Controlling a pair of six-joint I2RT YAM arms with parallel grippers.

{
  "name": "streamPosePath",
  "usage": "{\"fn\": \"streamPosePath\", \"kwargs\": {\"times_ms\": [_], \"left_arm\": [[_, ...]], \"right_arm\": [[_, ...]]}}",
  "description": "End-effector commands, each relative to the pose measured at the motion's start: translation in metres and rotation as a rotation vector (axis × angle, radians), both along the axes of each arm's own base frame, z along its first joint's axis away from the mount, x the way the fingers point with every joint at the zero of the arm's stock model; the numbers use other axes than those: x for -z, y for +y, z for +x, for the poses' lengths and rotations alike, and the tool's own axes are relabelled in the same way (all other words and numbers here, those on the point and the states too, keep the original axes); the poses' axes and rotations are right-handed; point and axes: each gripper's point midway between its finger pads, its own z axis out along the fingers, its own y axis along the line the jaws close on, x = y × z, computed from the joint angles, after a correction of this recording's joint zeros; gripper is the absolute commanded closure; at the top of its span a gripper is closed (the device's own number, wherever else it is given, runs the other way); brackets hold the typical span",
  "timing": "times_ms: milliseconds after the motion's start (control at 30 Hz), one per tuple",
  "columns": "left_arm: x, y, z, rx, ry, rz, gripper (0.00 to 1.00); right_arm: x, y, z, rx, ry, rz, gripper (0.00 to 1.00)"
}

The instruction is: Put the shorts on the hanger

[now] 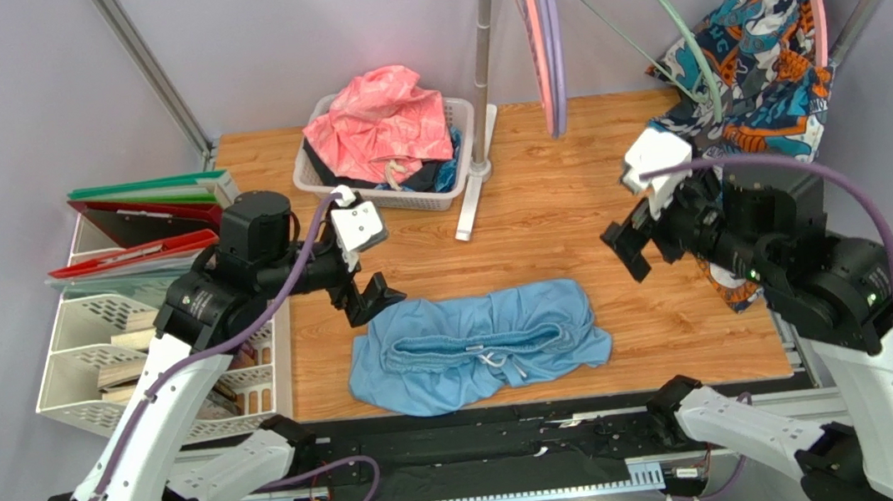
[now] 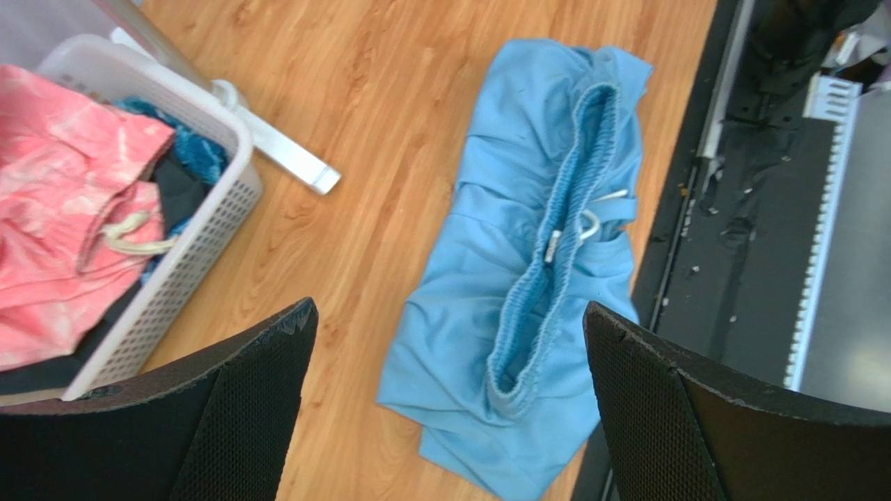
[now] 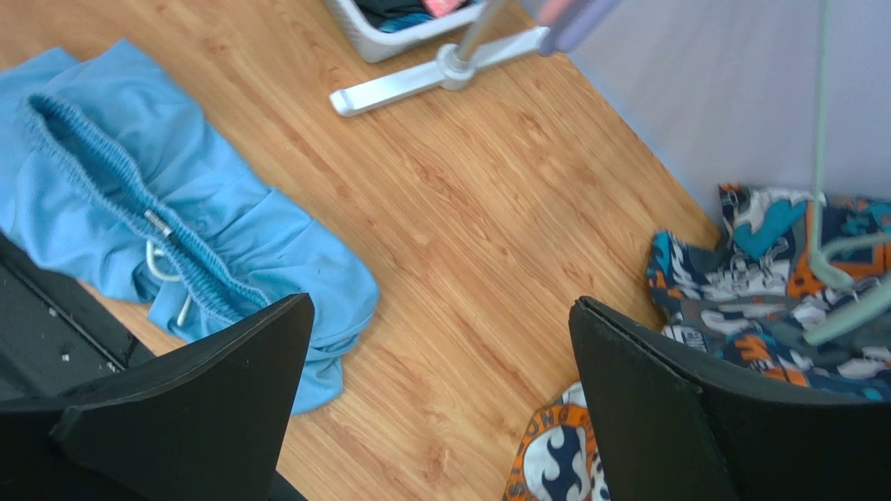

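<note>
Shorts (image 1: 475, 346) spread on the wooden surface (image 1: 535, 209), between left gripper (image 1: 371, 299) and right gripper (image 1: 624, 251). Both wide open, holding nothing. Hanger (image 1: 697, 46) up on the rack (image 1: 482, 70), well apart.

I see bare surface (image 1: 560, 206) between the shorts (image 1: 475, 346) and the rack's foot (image 1: 472, 204); the basket (image 1: 460, 114) and hanging patterned garment (image 1: 759, 64) crowd the far corners.

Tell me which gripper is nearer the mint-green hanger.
Right. The right gripper hangs nearside of the mint-green hanger; the left gripper is across the table, at the shorts' left end.
</note>
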Motion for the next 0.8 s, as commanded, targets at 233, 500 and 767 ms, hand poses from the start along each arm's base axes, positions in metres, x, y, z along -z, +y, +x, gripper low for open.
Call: {"fn": "streamPosePath", "kwargs": {"times_ms": [233,500,767], "left_arm": [[-0.038,-0.020,-0.019,0.074,0.055,-0.175,0.01],[-0.035,-0.017,-0.026,0.077,0.059,-0.184,0.01],[-0.031,-0.016,-0.027,0.072,0.068,-0.192,0.01]], "right_arm": [[-0.108,-0.049,0.096,0.352,-0.009,0.323,0.01],[-0.112,-0.097,0.162,0.468,-0.050,0.323,0.00],[-0.076,-0.115,0.199,0.506,0.019,0.285,0.02]]}}
